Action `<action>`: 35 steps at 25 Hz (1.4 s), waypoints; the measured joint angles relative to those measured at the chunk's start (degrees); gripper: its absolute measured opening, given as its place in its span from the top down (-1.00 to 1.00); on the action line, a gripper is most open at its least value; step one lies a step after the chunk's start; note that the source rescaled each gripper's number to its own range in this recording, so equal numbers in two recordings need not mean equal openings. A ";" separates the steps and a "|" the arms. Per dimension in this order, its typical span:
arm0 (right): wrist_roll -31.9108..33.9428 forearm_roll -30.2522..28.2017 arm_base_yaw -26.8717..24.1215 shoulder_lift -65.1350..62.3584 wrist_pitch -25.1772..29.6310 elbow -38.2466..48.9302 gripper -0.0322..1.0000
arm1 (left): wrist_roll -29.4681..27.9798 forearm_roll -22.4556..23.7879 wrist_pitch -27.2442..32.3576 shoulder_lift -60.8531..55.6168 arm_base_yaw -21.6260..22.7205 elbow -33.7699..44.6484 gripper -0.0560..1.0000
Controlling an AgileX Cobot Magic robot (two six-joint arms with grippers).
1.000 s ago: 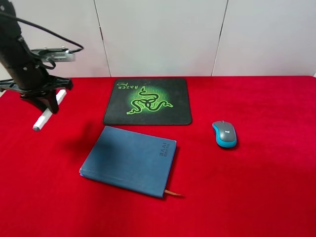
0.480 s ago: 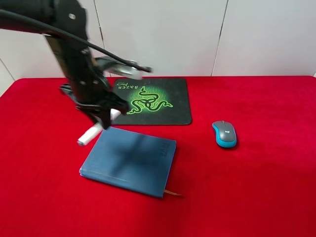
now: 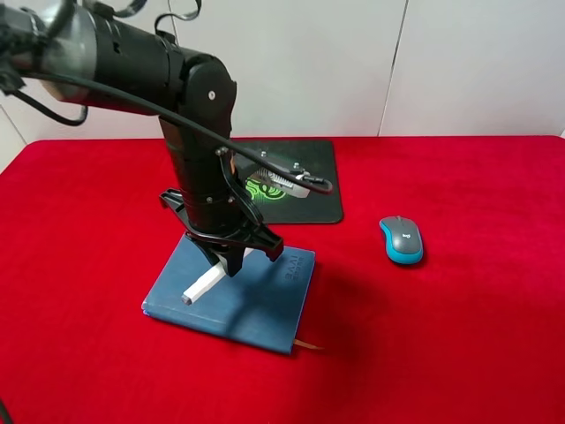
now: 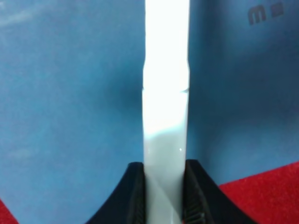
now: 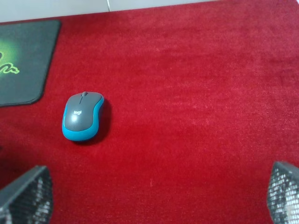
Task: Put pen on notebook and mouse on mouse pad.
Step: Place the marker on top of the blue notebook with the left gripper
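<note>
Two placements remain, I'd say. The left gripper (image 3: 231,262) pinches the pen (image 3: 203,285), slanted down over the notebook (image 3: 265,300) for laying flat. The right gripper (image 5: 159,198) hangs spread well short of the mouse (image 5: 83,116), which sits on the tabletop (image 3: 459,336) beside the mouse pad (image 3: 309,208).

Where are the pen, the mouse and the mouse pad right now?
pen (image 3: 203,285): exterior high view, middle of the exposed white barrel.
mouse (image 3: 404,234): exterior high view, grey top.
mouse pad (image 3: 320,208): exterior high view, bare black corner.

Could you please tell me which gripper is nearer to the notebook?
Left: the left gripper holds the pen right above the notebook; the right gripper is apart, facing the mouse.
</note>
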 joint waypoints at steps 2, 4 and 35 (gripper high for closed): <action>0.00 0.00 0.00 0.00 0.00 0.00 -0.99 | -0.31 0.32 -0.77 0.79 0.00 0.00 0.88; 0.00 0.00 0.00 0.00 0.00 0.00 -0.99 | -1.04 0.96 -1.48 1.20 0.00 0.24 0.88; 0.00 0.00 0.00 0.00 0.00 0.00 -0.99 | -4.78 1.40 -3.14 4.55 0.00 -0.08 -0.98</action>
